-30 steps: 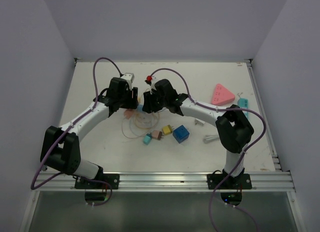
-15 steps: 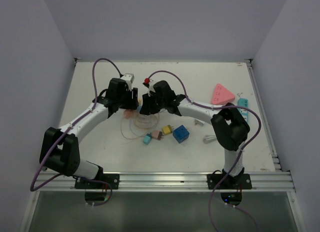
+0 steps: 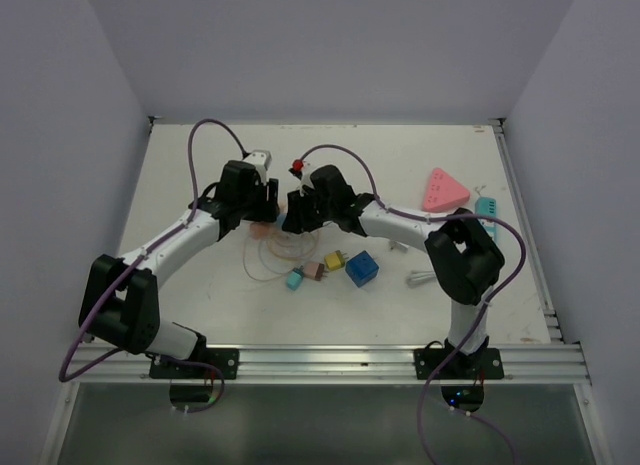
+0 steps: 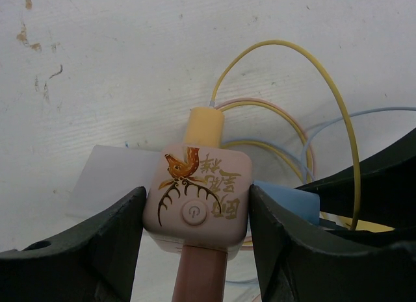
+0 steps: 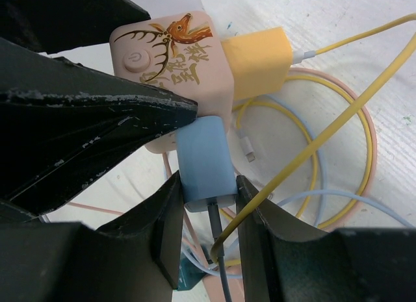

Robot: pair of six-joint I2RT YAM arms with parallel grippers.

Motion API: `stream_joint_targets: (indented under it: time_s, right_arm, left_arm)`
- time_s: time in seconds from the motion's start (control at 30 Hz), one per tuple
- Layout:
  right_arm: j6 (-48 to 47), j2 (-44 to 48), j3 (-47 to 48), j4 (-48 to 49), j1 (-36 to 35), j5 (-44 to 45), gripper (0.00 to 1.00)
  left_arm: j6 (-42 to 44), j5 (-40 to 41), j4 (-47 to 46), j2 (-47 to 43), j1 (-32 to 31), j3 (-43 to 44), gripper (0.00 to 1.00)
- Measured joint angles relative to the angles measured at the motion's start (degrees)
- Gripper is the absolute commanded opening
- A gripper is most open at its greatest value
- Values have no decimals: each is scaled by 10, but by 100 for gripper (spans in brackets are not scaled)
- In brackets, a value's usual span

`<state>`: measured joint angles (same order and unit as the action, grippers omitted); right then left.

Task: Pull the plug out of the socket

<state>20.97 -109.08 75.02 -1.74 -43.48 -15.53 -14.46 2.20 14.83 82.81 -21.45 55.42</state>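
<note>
Socket (image 4: 201,185), mid-worktop toward far edge: left pincer (image 4: 196,214) clamped on it as anchor; right pincer (image 5: 208,185) clamped on blue plug (image 5: 203,156), set to pull

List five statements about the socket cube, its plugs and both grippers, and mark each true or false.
1. The left gripper clamps the pink socket cube on two opposite sides. True.
2. A yellow cable leaves the yellow plug. True.
3. The right gripper is shut on the yellow plug. False: it is shut on the blue plug.
4. The blue plug lies free of the cube. False: it sits flush against the cube's side.
5. The cube's top is plain. False: it bears a deer print and a power button.
</note>
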Motion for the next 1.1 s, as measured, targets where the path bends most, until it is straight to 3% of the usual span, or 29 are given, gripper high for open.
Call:
stream_joint_targets:
  time_s: [0.57, 0.8, 1.03, 1.1]
  right_arm:
    - [16, 50, -61, 19, 13, -3, 0]
    - [16, 93, -94, -44, 26, -8, 0]
    - [17, 95, -98, -54, 26, -8, 0]
    - [21, 95, -98, -56, 26, -7, 8]
  left_arm:
    - [-14, 3, -24, 0, -18, -8, 0]
    - [10, 140, -19, 8, 28, -10, 0]
    - [17, 140, -22, 7, 25, -15, 0]
    - [18, 132, -23, 7, 25, -19, 0]
